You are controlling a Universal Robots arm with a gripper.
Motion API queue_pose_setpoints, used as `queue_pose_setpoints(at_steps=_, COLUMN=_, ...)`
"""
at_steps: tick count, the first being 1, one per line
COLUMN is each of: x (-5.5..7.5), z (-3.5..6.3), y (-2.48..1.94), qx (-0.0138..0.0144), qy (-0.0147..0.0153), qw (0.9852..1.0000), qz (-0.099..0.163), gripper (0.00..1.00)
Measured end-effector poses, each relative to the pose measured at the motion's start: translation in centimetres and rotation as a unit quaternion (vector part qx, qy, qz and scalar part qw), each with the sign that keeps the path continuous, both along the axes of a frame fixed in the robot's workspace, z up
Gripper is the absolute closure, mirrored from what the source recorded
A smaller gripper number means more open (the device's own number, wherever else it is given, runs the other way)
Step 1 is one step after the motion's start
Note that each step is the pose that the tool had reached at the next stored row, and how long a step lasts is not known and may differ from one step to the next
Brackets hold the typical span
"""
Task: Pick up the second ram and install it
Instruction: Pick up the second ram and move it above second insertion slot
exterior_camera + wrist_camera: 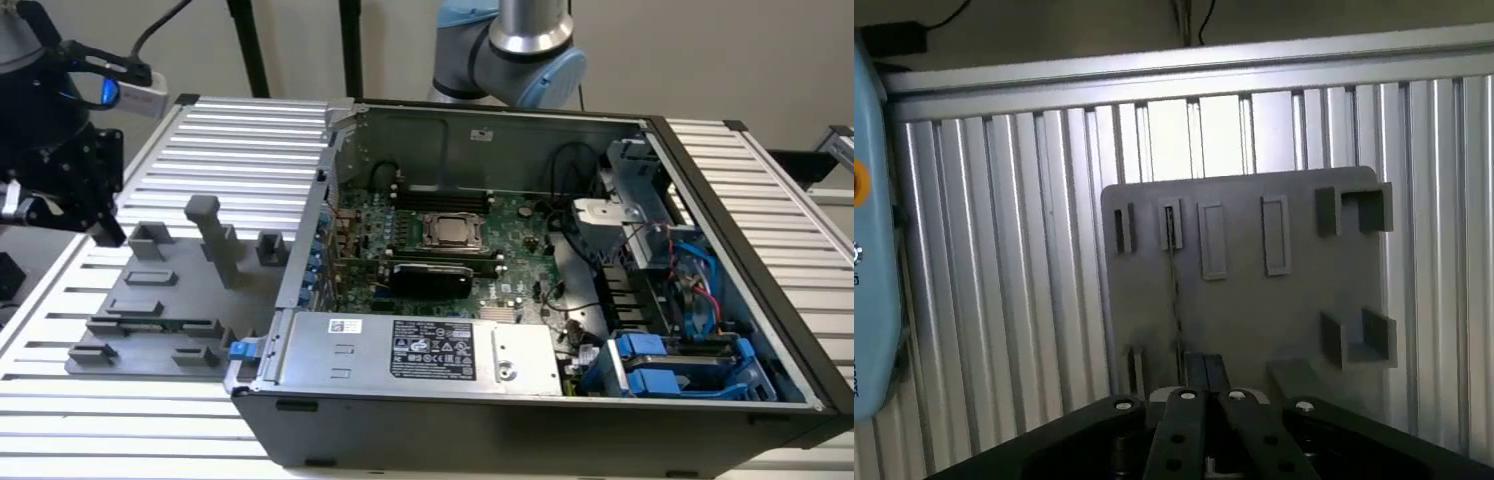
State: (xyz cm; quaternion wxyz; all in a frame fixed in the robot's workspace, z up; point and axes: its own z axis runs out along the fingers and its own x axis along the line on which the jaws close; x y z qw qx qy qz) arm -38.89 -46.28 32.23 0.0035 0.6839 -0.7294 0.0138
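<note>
The second ram (168,324) is a thin green stick standing on edge in the slots of the grey holder plate (140,300), on the exterior view's left. From the wrist camera the ram (1176,290) is a dark thin line running edge-on across the plate (1254,310). My gripper (104,232) hangs above the ribbed table, well above the plate and apart from the ram. Its dark fingers (1192,385) sit pressed together with nothing between them.
The open computer case (534,400) fills the middle, with the motherboard's CPU socket (454,232) and black memory slots (434,190) inside it. A silver power supply (414,350) lies along the front. Tall grey holder blocks (207,235) rise from the plate.
</note>
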Motion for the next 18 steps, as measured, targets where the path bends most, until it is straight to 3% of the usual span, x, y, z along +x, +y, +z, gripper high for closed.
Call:
queue_pose_setpoints(at_steps=3, x=0.0, z=-0.08, y=0.0, qx=-0.0037, qy=0.0, qw=0.9998, qz=0.02, gripper=1.0)
queue_pose_setpoints(at_steps=6, x=0.0, z=-0.34, y=-0.01, qx=-0.0096, qy=0.0, qw=0.9996, qz=0.026, gripper=1.0)
queue_pose_setpoints(at_steps=7, x=0.0, z=-0.43, y=-0.01, qx=-0.0102, qy=0.0001, qw=0.9996, qz=0.026, gripper=0.0)
queue_pose_setpoints(at_steps=18, x=0.0, z=-2.18, y=0.0, qx=-0.0117, qy=0.0001, qw=0.9996, qz=0.027, gripper=0.0)
